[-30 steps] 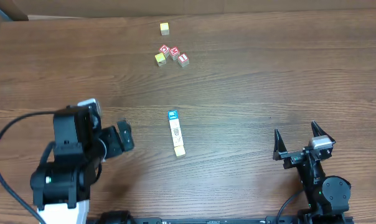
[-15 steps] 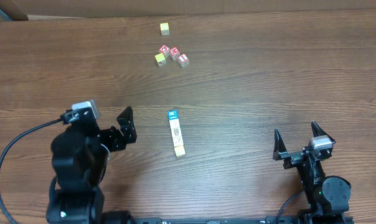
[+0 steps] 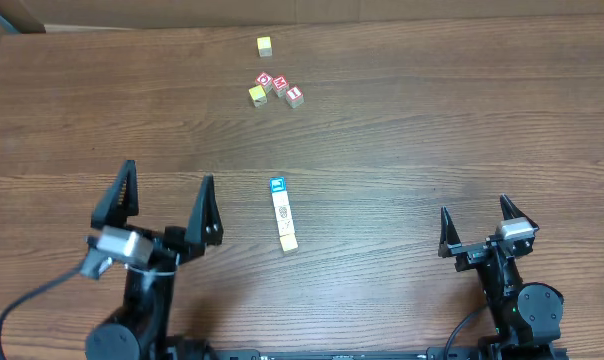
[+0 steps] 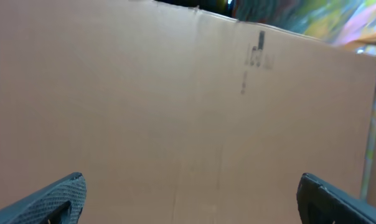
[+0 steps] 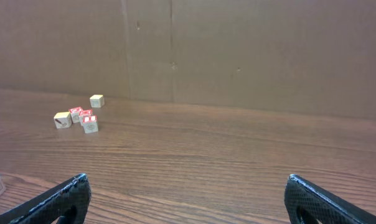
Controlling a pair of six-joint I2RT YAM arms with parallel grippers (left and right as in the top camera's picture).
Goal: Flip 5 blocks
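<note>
Wooden desk [image 3: 432,120] from above. Five blocks [image 3: 283,213] in a tight row at desk centre, blue face farthest, yellow nearest. Left gripper [image 3: 169,172] now raised and tipped upward on the left side, jaws wide, empty. Right gripper [image 3: 473,205] unmoved at near-right edge, equally wide. Probably a retreat to rest, flipping likely finished.

The blocks [image 3: 282,213] are coloured blue, cream and yellow. Red-and-white faces are shown by other cubes [image 3: 280,86]. The tabletop [image 3: 432,120] is grained in brown.
</note>
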